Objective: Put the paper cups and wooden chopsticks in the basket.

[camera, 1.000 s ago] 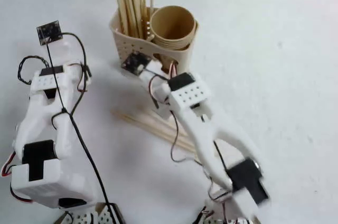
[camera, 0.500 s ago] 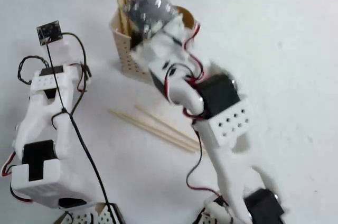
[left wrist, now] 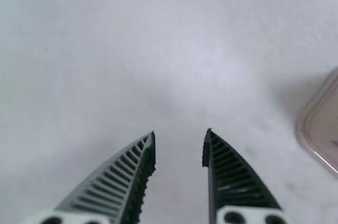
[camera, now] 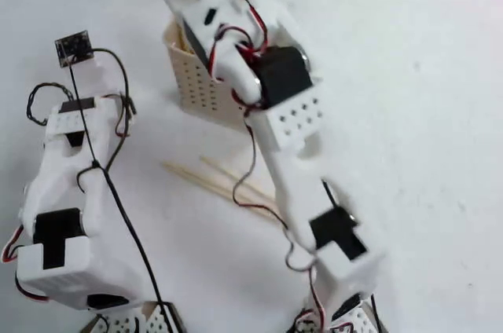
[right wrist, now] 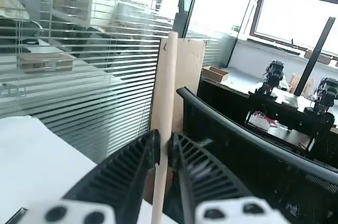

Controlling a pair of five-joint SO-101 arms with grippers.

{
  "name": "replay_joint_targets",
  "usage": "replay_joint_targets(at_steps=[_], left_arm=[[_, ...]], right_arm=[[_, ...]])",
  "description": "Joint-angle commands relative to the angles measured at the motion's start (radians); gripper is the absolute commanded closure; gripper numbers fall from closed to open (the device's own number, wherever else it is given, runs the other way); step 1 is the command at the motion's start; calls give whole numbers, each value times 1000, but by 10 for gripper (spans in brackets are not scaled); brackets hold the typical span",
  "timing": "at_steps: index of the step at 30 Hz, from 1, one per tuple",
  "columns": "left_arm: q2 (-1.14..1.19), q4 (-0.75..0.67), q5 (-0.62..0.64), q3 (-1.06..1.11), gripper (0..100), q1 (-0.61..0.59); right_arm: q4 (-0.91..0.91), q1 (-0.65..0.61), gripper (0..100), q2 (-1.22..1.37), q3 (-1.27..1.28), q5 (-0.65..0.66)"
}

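My right gripper [right wrist: 163, 150] is shut on one wooden chopstick [right wrist: 163, 102], which sticks out past the fingertips toward the room. In the high view the right arm [camera: 267, 74] stretches up over the perforated cream basket [camera: 192, 85] and covers what is inside it. A few chopsticks [camera: 220, 184] lie loose on the white table in front of the basket, partly under that arm. My left gripper [left wrist: 180, 134] hangs open just above bare table, nothing between its fingers. The left arm [camera: 67, 160] sits folded at the table's left side.
A beige rounded rim [left wrist: 317, 129] shows at the edge of the left wrist view. Black cables [camera: 118, 199] run along the left arm. White table [camera: 424, 113] stretches to the right of the basket.
The right arm rose from the loose chopsticks on the table and swung up over the basket, hiding the cups and chopsticks in it. The left arm stayed still.
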Motion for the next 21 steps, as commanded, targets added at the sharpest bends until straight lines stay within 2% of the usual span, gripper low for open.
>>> replay_joint_targets(at_steps=[1, 6, 11, 14, 17, 21], left_arm=[[-27, -32, -14, -8, 835, 21], [-27, -29, -14, -6, 835, 21], [-27, -29, -14, -6, 835, 21], [-27, -28, -14, -6, 835, 19], [-27, -26, -14, -6, 835, 18], [-27, -28, -14, -5, 835, 4]], right_arm=[[-13, 5, 981, 108, -137, -9], [54, 22, 966, 186, -160, -11], [157, 27, 846, 191, -160, -11], [211, 30, 810, 186, -160, -11], [392, 30, 808, 142, -160, -9], [774, 25, 805, 54, -158, -2]])
